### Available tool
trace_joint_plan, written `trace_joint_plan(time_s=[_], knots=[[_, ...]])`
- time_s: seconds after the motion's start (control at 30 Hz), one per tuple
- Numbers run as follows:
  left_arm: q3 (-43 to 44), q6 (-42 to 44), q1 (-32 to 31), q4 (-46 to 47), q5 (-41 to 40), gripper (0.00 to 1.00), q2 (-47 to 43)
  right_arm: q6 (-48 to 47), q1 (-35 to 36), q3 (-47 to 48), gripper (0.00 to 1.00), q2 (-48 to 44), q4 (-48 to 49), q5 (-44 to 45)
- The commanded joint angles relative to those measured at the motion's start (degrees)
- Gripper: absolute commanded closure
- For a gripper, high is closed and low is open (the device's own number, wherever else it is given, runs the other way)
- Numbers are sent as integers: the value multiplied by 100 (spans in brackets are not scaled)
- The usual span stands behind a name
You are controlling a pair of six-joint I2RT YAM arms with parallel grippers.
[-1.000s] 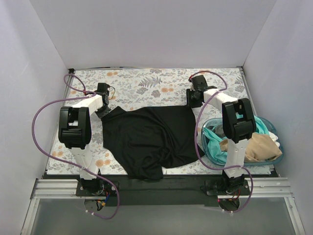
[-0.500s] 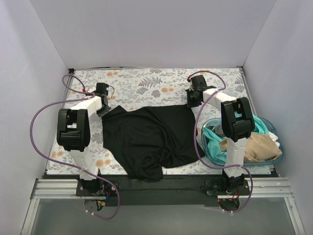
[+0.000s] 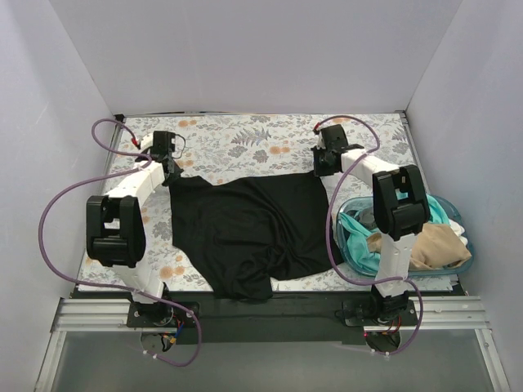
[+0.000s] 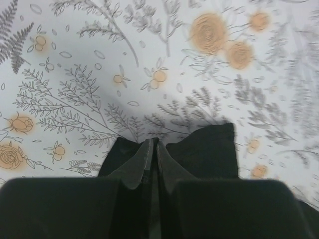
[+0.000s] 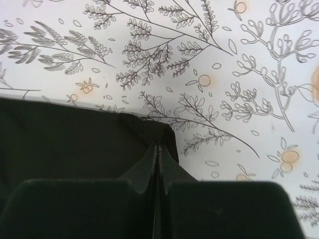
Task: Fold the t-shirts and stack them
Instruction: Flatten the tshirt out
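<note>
A black t-shirt (image 3: 245,229) lies spread on the floral tablecloth, its near edge rumpled. My left gripper (image 3: 170,173) is shut on the shirt's far left corner; in the left wrist view the gripper (image 4: 152,144) pinches black cloth (image 4: 204,149). My right gripper (image 3: 323,170) is shut on the far right corner; in the right wrist view the gripper (image 5: 157,147) pinches the black corner (image 5: 149,130). Teal (image 3: 355,233), tan (image 3: 429,245) and white (image 3: 458,230) t-shirts sit bunched in a tub at the right.
The translucent blue tub (image 3: 466,263) stands at the right by my right arm. The floral tablecloth (image 3: 245,139) covers the table up to white walls at the back and both sides. Purple cables loop beside each arm.
The left gripper has moved up and a little toward the back of the table, the right one has barely moved, and the black shirt's far edge is about where it was.
</note>
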Motion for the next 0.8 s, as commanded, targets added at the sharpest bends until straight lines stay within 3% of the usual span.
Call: trace_joint_plan(time_s=[0.0,0.37,0.77], knots=[[289,161,19,233,428,100,-694,-151,-7,-218,99,-839,504,109],[896,328,19,724,1071,100,-2582,-379,2,-861,99,-3220,795,654],[2810,715,19,707,1528,100,-3903,-564,19,-624,99,-5814,777,93]])
